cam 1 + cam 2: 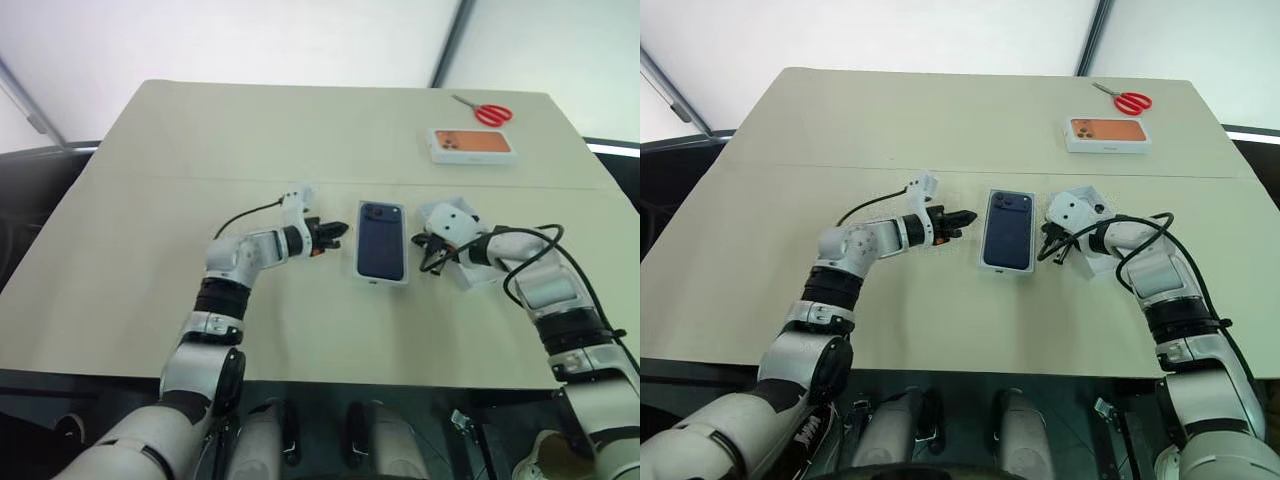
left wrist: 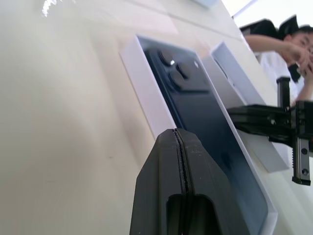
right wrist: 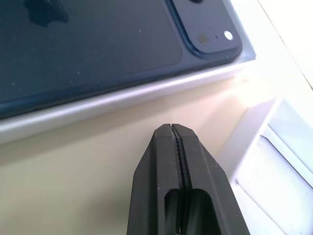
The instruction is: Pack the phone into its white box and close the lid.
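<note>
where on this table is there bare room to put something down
Free: the wide far-left stretch of the table, and the near edge in front of the phone. Crowded: the middle, where both shut pincers flank the phone in its white box, and the far-right corner with scissors and the orange-printed box.

The phone (image 1: 382,241), a dark navy-blue flat smartphone, lay back side up inside the white box (image 1: 363,273) near the middle of the table. Its cluster of camera lenses sat at the far left corner. The phone lay flat and level with the thin white walls, which framed it on all sides. The white box was a shallow rectangular tray, long axis running near to far, resting flat on the table. The lid (image 1: 1087,266), a shallow white cardboard shell, lay just to the right of the white box, apart from it, open side up, showing a pale interior. The box stood uncovered.
</note>
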